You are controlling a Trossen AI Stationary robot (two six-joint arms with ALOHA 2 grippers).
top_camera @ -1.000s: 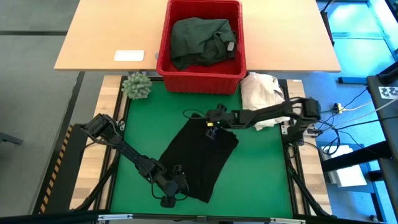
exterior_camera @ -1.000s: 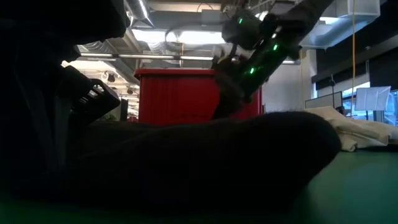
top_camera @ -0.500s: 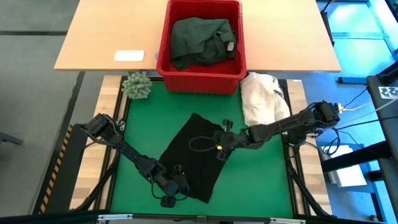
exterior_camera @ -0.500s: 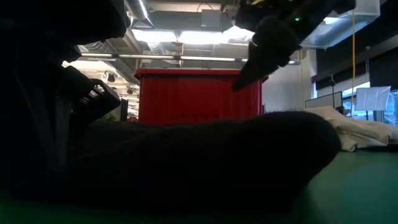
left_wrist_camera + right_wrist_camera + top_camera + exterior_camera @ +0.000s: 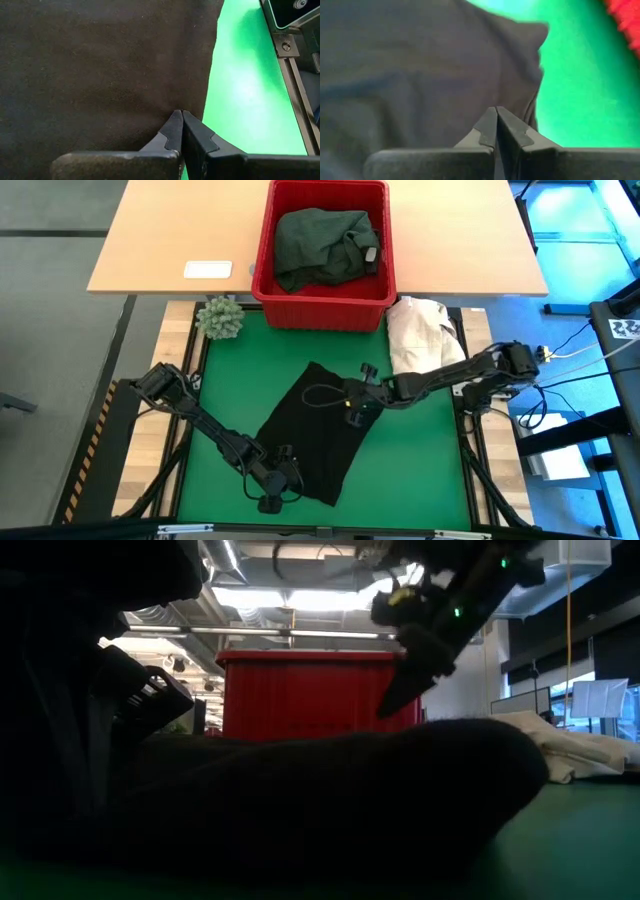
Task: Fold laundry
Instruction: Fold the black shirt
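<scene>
A black garment (image 5: pixel 315 430) lies spread flat on the green mat (image 5: pixel 420 470), set cornerwise. In the low view it fills the foreground as a dark hump (image 5: pixel 330 790). My left gripper (image 5: pixel 275 480) is shut at the garment's near-left edge. My right gripper (image 5: pixel 350 405) is shut over the garment's right side. In the low view its fingers (image 5: pixel 395 700) slant down just above the hump. I cannot tell whether they touch the cloth. A dark green garment (image 5: pixel 320 240) lies bunched in the red basket (image 5: pixel 262 285). My left gripper rests its shut fingertips (image 5: pixel 176 122) on the black cloth (image 5: pixel 165 100), just inside its edge (image 5: pixel 212 75). It slants down from the table's left. The cloth lies flat on the mat there. Whether a layer is caught between the fingers cannot be told.
The red basket stands at the mat's far edge. A cream-white cloth heap (image 5: pixel 420 335) lies at the far right, with a grey-green spiky ball (image 5: pixel 220 318) at the far left. A white card (image 5: pixel 208 270) lies on the wooden table beyond. Bare green mat lies right of the garment.
My right gripper has moved from the garment's far corner toward the table's near edge, along the garment's right side. It has risen a little and rolled slightly, and it has stayed shut. The garment's far corner now shows uncovered and lies flat.
</scene>
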